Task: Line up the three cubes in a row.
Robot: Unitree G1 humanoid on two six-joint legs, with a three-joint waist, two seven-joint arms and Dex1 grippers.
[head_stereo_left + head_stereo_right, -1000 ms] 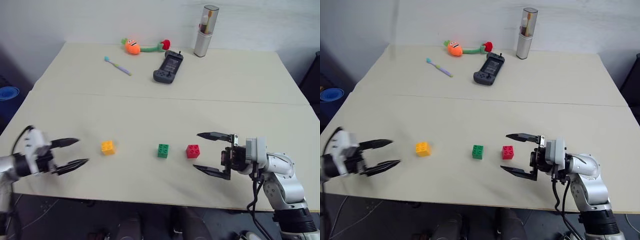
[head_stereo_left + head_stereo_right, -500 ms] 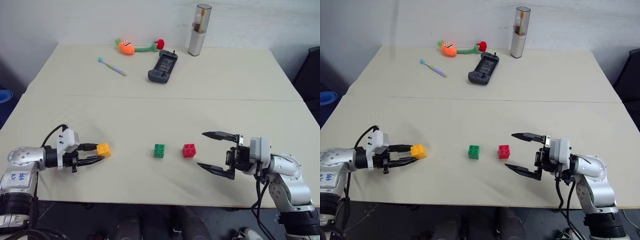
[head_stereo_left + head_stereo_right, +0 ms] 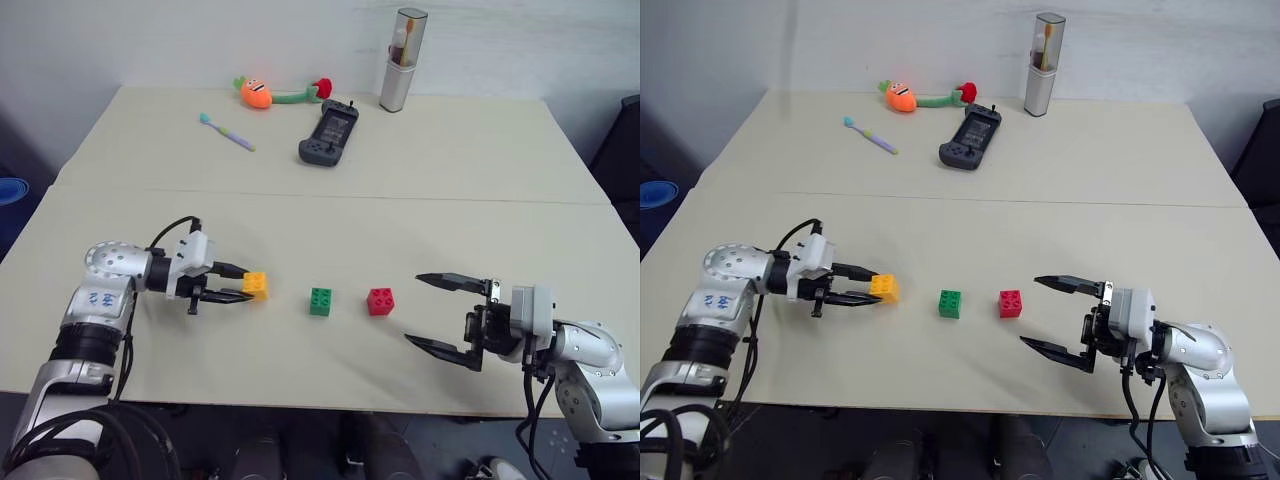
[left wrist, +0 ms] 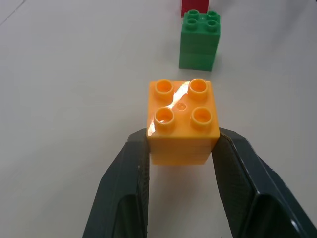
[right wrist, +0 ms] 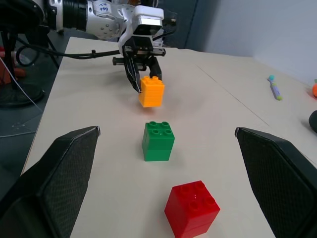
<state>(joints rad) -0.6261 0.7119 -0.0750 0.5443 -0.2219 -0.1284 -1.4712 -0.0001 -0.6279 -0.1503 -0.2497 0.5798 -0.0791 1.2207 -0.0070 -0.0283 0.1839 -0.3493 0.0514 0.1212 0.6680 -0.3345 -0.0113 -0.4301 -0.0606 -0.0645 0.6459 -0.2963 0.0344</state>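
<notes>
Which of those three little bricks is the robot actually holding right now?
The orange-yellow brick: the left pincer is shut on its sides. The green brick and red brick sit untouched on the table, beside it.

Head pair overhead; wrist cams close.

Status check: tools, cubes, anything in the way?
Left tool shut on orange cube, left of green cube and red cube. Right tool open, empty. Path clear.

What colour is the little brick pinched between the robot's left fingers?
Orange-yellow brick, with four round studs on top; it shows best in the left wrist view.
</notes>
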